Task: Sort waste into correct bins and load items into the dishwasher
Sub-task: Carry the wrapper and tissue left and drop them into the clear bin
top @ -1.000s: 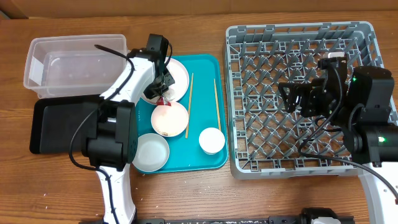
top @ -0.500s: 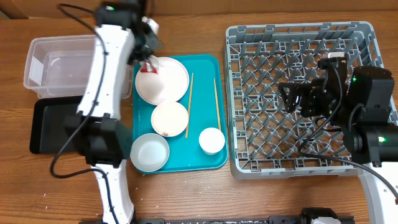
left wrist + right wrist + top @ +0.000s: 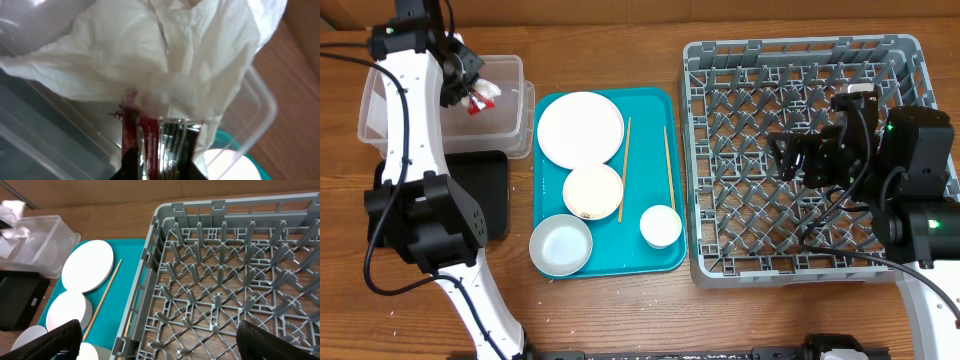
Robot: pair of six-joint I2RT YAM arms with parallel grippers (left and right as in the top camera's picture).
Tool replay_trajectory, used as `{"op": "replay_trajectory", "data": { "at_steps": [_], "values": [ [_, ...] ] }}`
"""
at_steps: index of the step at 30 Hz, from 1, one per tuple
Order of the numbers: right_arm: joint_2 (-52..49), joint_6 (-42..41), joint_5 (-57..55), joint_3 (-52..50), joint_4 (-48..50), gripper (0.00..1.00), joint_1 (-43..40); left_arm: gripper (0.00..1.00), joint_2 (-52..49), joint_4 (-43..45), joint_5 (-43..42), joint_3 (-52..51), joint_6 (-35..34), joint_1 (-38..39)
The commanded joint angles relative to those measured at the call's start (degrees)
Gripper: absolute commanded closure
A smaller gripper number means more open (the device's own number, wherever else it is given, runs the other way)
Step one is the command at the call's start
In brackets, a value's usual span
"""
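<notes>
Left gripper (image 3: 469,92) pinches red wrapper (image 3: 159,146) and napkin (image 3: 165,60) over clear tub (image 3: 514,122); right gripper (image 3: 165,341) gapes wide, empty.

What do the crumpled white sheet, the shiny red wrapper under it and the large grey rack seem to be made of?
Crumpled white napkin: probably thin paper, matt, with soft fine creases.
Red shiny snack wrapper: likely metallised plastic film, judging by its bright mirror-like streaks.
Large grey dish rack: apparently moulded plastic, a dull even grey, with lattice and pegs formed in one piece.
</notes>
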State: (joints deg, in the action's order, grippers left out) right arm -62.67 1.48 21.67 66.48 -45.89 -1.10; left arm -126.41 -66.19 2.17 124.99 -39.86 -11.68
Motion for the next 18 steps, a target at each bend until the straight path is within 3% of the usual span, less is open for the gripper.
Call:
{"op": "replay_trajectory", "data": {
  "at_steps": [1, 2, 5, 6, 8, 12, 18],
  "values": [
    [0.2, -0.2, 0.5, 1.8, 0.3, 0.0, -0.2, 0.7, 0.1, 1.3, 0.0, -4.2, 1.1, 0.5],
    [0.2, -0.2, 0.5, 1.8, 0.3, 0.0, -0.2, 0.61, 0.1, 1.4, 0.2, -4.8, 1.1, 0.5],
    [0.2, -0.2, 0.5, 1.8, 0.3, 0.0, -0.2, 0.21, 0.1, 1.7, 2.7, -5.7, 1.2, 0.4],
    [0.2, -0.2, 0.5, 1.8, 0.3, 0.0, -0.2, 0.14, 0.1, 1.7, 3.4, -5.7, 1.3, 0.4],
    [0.2, -0.2, 0.5, 1.8, 0.3, 0.0, -0.2, 0.09, 0.2, 1.8, 3.5, -5.4, 2.4, 0.4],
    [0.2, -0.2, 0.5, 1.8, 0.3, 0.0, -0.2, 0.1, 0.6, -0.2, 1.0, -3.0, 5.5, 0.4],
    [0.2, -0.2, 1.2, 1.8, 0.3, 0.0, -0.2, 0.09, 2.2, -14.9, -7.8, 10.0, 15.6, 0.5]
  ]
}}
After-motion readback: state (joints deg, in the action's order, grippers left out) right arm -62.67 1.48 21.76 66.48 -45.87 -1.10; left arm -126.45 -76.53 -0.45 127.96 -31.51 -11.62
